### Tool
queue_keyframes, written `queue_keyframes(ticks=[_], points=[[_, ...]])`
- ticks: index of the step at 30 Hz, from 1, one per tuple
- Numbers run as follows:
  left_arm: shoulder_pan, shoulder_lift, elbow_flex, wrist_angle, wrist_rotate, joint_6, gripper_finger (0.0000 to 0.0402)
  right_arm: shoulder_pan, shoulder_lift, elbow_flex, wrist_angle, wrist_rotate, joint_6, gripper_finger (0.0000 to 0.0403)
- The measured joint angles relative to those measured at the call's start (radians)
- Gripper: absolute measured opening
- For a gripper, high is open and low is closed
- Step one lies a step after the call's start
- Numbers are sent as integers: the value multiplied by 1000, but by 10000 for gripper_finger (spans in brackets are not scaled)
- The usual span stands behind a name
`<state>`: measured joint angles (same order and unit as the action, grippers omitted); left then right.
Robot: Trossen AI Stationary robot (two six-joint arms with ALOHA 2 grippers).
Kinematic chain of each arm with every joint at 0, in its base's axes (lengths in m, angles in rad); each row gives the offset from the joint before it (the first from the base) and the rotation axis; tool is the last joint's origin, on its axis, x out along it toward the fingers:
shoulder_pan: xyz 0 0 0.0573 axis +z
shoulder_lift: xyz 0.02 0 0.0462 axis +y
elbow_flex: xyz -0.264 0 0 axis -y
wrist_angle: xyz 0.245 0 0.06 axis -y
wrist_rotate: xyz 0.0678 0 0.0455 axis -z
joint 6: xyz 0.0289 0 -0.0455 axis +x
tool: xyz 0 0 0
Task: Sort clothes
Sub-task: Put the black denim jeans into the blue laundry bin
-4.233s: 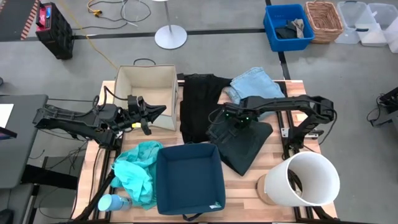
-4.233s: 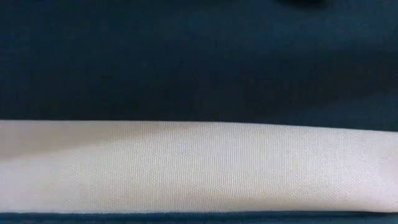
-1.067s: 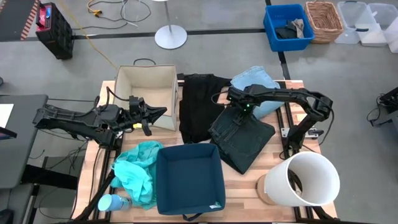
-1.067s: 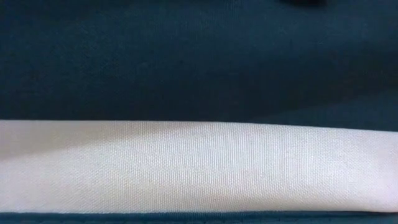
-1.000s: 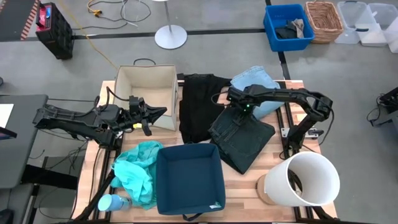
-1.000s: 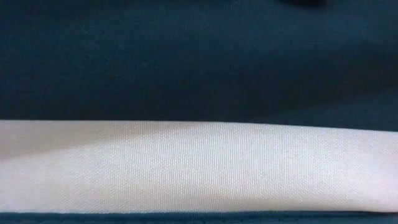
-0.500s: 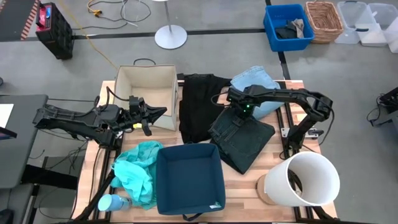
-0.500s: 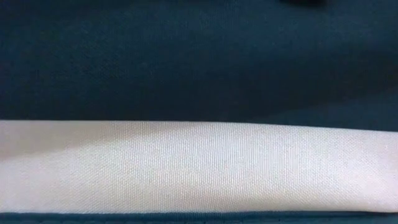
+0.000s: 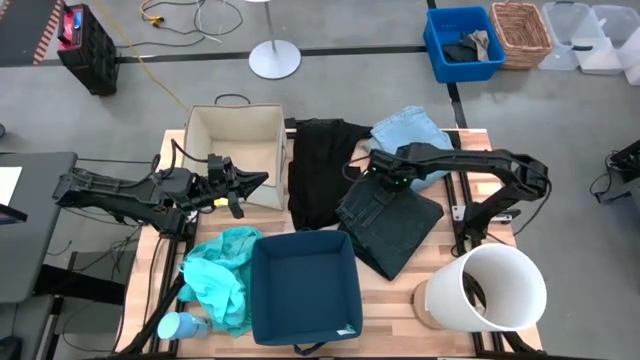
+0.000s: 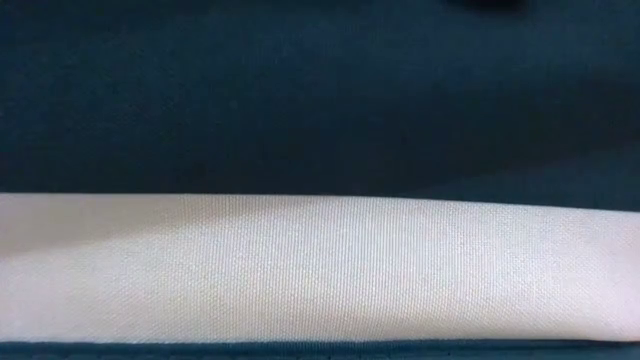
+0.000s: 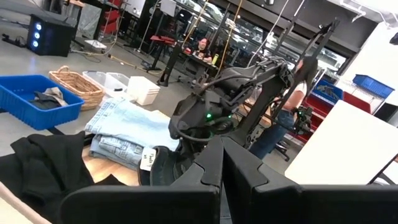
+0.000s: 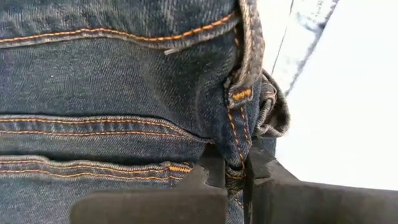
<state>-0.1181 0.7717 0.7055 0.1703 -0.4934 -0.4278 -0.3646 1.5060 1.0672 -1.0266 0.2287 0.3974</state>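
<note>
The dark charcoal denim [image 9: 392,225] lies flat at the table's right middle. My right gripper [image 9: 376,181] is at its far left corner, shut on it; it also shows in the right wrist view [image 12: 235,177]. The black garment [image 9: 320,170] lies spread at the far middle. The light blue denim [image 9: 410,130] lies folded at the far right and partly under my right arm. The teal garment [image 9: 220,275] lies crumpled at the near left. My left gripper [image 9: 255,180] is shut and empty, held level at the table's left beside the beige box. My right gripper pinches the charcoal denim's waistband edge [image 12: 240,134] between its two fingers, at a belt loop with orange stitching. The fingers [image 12: 205,180] point almost straight down at the waistband. The garment lies on the table.
A beige fabric box [image 9: 235,140] stands at the far left, a dark blue fabric bin [image 9: 262,300] at the near middle, and a white bucket [image 9: 495,255] at the near right. A light blue bottle [image 9: 180,326] lies at the near left corner. The bin's wall [image 10: 320,100] fills the low view.
My right arm's elbow has swung toward the table's right edge, and its gripper has gone a little toward the far side, at the charcoal denim's far corner. The denim lies as it did.
</note>
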Motion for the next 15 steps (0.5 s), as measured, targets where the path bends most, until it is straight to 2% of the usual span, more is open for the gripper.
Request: queue_keyframes(ticks=[2,4,9,12,15], points=[[0,0,0,0,0,0,0,-8,10,0,2,0,-13,14],[0,0,0,0,0,-1,0,-20,23,0,-2,1,-28,40],[0,0,0,0,0,-2,0,-31,54,0,-11,8,-28,153],[0,0,0,0,0,-5,0,-31,65,-2,-12,48,-16,222],[0,0,0,0,0,-18,0,-39,66,-3,-10,58,-6,267]])
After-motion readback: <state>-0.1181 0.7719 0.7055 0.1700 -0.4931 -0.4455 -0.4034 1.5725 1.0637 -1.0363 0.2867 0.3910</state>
